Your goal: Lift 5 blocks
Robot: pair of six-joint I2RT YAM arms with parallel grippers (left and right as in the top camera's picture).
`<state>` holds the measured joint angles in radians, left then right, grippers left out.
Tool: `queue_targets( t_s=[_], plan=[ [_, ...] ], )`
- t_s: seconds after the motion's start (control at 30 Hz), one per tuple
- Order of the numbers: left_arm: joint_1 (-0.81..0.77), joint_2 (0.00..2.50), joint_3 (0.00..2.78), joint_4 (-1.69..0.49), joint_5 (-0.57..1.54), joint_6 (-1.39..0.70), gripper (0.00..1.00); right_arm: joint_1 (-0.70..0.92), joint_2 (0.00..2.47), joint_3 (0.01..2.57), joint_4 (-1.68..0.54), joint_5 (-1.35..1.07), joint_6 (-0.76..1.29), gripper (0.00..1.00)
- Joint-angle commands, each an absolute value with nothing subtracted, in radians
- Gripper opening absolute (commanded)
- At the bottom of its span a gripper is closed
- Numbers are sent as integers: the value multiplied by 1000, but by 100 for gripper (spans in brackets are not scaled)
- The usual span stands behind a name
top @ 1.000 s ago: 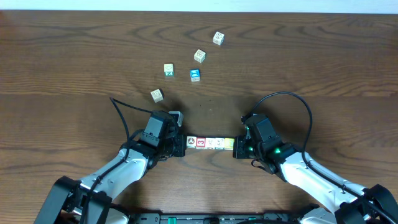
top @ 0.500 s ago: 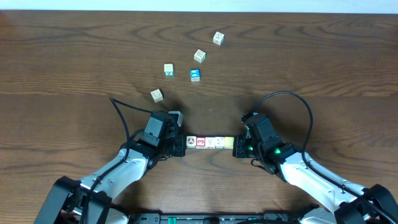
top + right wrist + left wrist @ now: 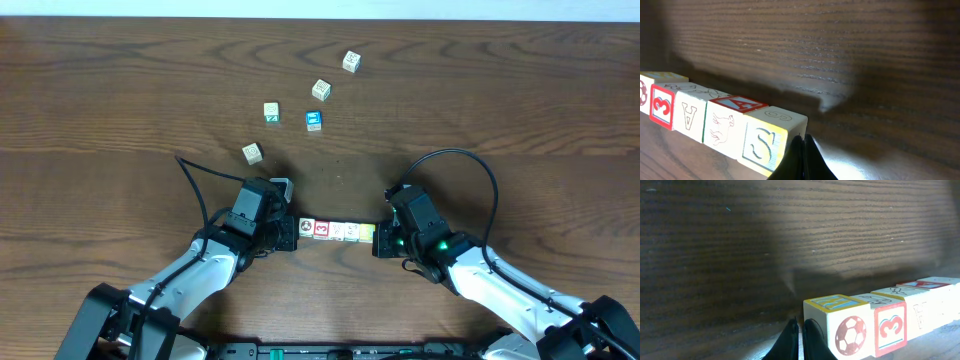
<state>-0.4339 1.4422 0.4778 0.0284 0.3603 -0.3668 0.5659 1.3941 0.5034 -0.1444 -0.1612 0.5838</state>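
Note:
Five blocks (image 3: 337,231) form one tight row on the near part of the table. My left gripper (image 3: 291,233) is shut, with its tips against the row's left end, the football block (image 3: 842,325). Beside that one is the red "3" block (image 3: 890,326). My right gripper (image 3: 379,240) is also shut, pressing on the right end, the yellow "S" block (image 3: 767,139). Its fingertips (image 3: 803,142) touch that block's side face. The row is pinched between the two shut grippers. I cannot tell whether it rests on the wood or hangs just above it.
Loose cubes lie farther back on the brown wooden table: a blue-faced cube (image 3: 314,121), a green-marked one (image 3: 271,112), and others (image 3: 321,90), (image 3: 351,62), (image 3: 253,153). Black cables arc over both arms.
My right gripper has crept slightly left and toward the near edge, and the row has shifted a touch with it. The left arm has stayed put.

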Motion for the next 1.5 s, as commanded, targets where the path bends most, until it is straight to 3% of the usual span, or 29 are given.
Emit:
queue_targets(
  t_s=[0.0, 0.8, 1.47],
  plan=[
    [-466, 1448, 477, 43, 464, -373, 7, 616, 1395, 516, -112, -349, 552, 1],
    [-466, 1448, 477, 43, 464, -373, 7, 616, 1395, 516, -186, -225, 561, 1],
    [-466, 1415, 483, 43, 460, -372, 7, 619, 1395, 516, -113, -298, 526, 1]
  ],
)
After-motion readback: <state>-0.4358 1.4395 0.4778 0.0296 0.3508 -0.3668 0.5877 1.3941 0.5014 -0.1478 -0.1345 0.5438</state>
